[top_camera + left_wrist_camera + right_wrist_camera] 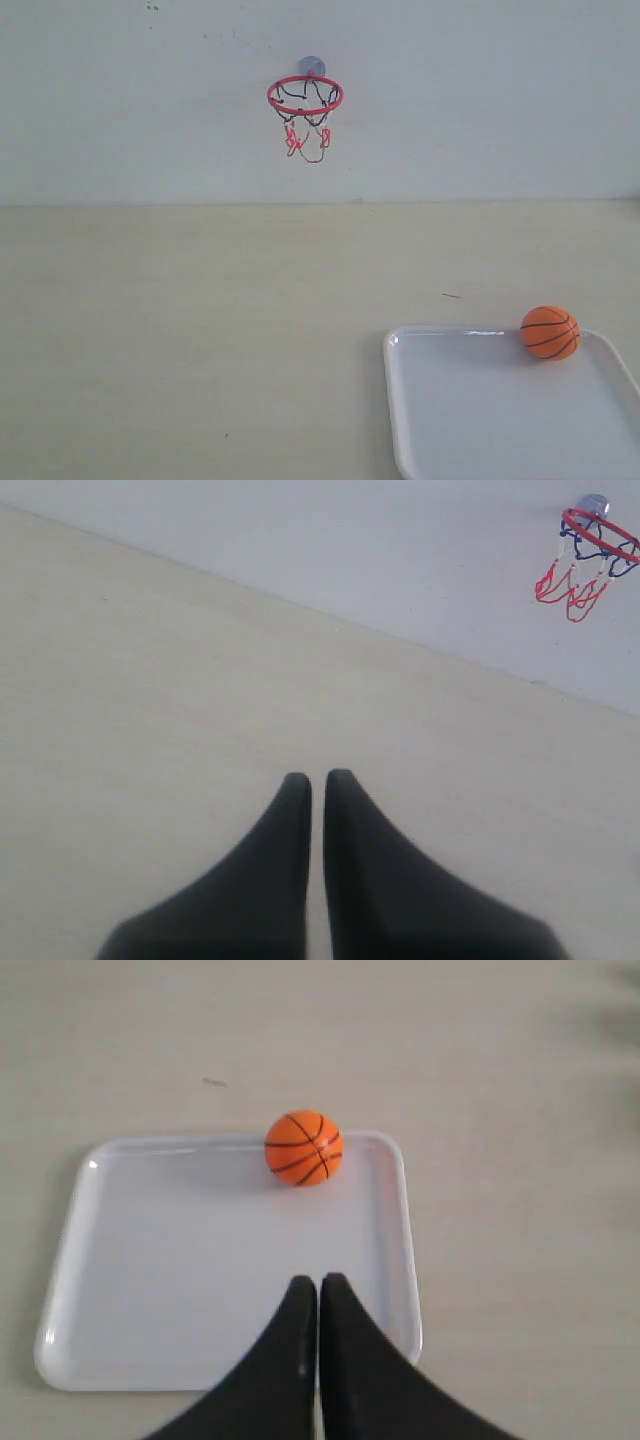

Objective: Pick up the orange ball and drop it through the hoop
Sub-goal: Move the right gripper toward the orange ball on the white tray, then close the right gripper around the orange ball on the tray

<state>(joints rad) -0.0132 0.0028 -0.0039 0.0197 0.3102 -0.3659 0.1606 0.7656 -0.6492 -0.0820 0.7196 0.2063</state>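
The orange ball [550,332] [303,1148] with black seams rests in a far corner of the white tray [450,420] [150,1260]. High on the white wall hangs the hoop [305,96] [598,535], a red ring with a black-and-red net and a greyish suction cup. My right gripper [319,1282] is shut and empty above the tray, well short of the ball. Over bare tabletop, my left gripper [315,778] is shut with nothing held. Neither gripper shows in the exterior view.
The pale wooden table [200,330] runs back to the white wall [120,100]. The tray lies at the front right of the table. A small dark speck [452,295] lies on the table just beyond the tray.
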